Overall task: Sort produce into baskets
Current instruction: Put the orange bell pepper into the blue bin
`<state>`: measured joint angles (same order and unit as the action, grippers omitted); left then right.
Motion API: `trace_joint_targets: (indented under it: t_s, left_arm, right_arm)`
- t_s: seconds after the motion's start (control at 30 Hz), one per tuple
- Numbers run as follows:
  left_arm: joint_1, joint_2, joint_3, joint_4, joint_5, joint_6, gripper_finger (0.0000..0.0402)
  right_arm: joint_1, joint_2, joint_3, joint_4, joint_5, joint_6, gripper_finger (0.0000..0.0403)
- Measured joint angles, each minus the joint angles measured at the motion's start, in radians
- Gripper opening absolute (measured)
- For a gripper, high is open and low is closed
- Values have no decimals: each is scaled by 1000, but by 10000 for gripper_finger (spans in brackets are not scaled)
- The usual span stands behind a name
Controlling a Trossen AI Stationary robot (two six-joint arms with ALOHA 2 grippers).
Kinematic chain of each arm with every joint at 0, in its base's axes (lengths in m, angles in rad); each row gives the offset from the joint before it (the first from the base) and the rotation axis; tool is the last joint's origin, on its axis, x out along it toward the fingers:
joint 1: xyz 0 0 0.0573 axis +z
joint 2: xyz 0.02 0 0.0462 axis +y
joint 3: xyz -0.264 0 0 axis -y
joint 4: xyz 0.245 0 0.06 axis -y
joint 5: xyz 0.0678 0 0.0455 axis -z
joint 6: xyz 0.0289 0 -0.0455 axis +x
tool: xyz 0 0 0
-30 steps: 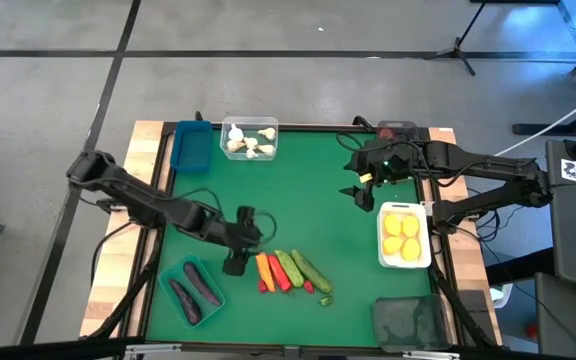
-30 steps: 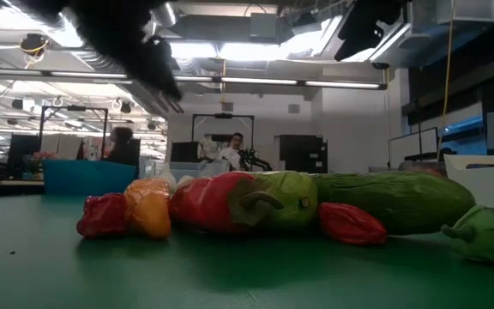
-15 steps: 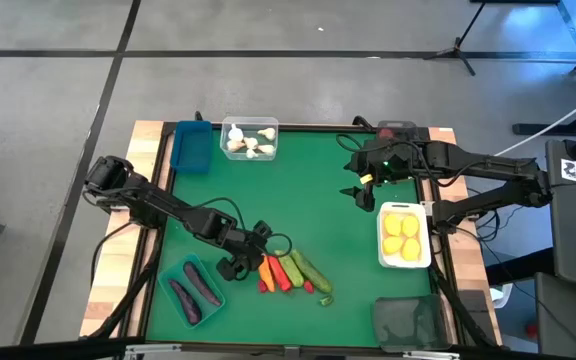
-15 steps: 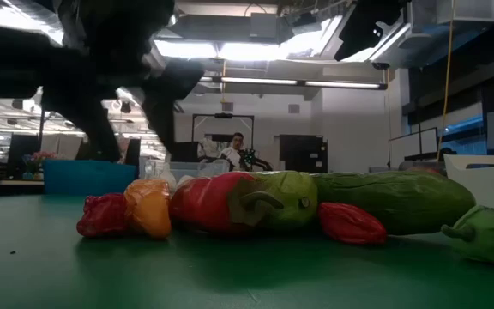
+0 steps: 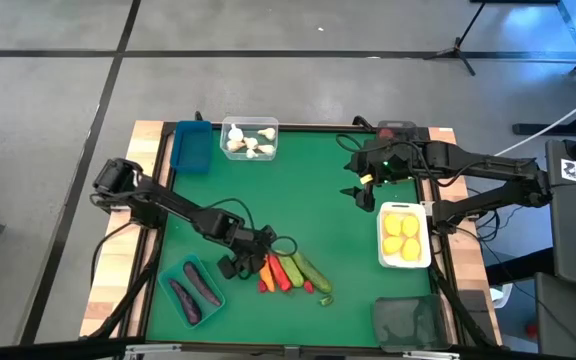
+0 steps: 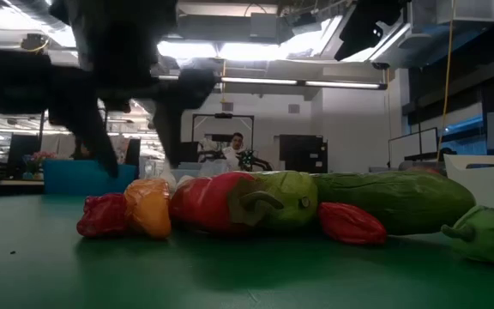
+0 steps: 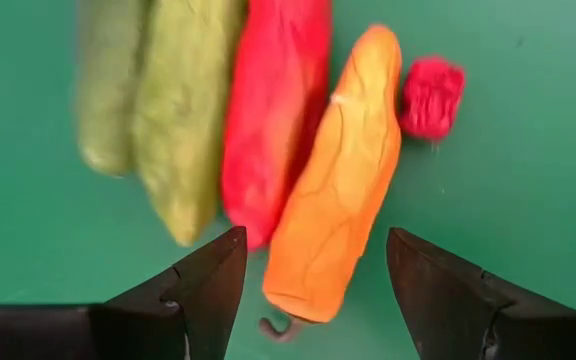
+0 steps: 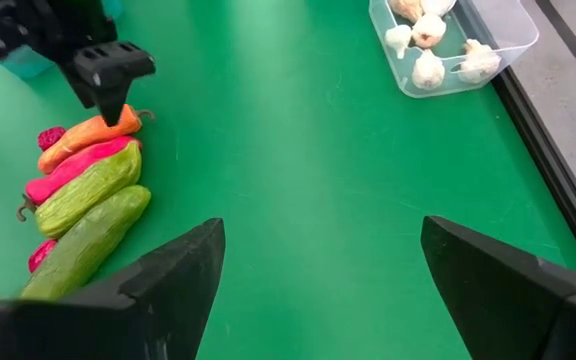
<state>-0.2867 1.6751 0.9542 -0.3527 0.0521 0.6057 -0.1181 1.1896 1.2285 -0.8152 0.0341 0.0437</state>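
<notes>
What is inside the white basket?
The white basket holds yellow lemons; about four show from above. Anything under them is hidden.

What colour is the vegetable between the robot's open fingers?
Orange: the carrot, clearest in the left wrist view.

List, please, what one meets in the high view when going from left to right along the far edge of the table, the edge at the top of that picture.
Blue basket → clear basket holding white garlic → the right claw, open above the green mat.
</notes>
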Motion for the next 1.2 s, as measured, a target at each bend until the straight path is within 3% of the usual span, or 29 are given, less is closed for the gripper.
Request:
trace_joint_targets:
  t_s: [0.5,0.83,0.97,1.2]
  left_arm:
    - [0,70,1,6,-3,55,234]
    - [0,70,2,6,15,46,140]
    - [0,69,2,6,-9,-13,121]
    - [0,66,3,-19,-89,-203,128]
  right_arm:
    - [0,0,0,-4,0,-1,335]
    - [0,0,0,-3,0,-1,335]
    - [0,0,0,-3,0,-1,335]
    - [0,0,0,-3,0,-1,335]
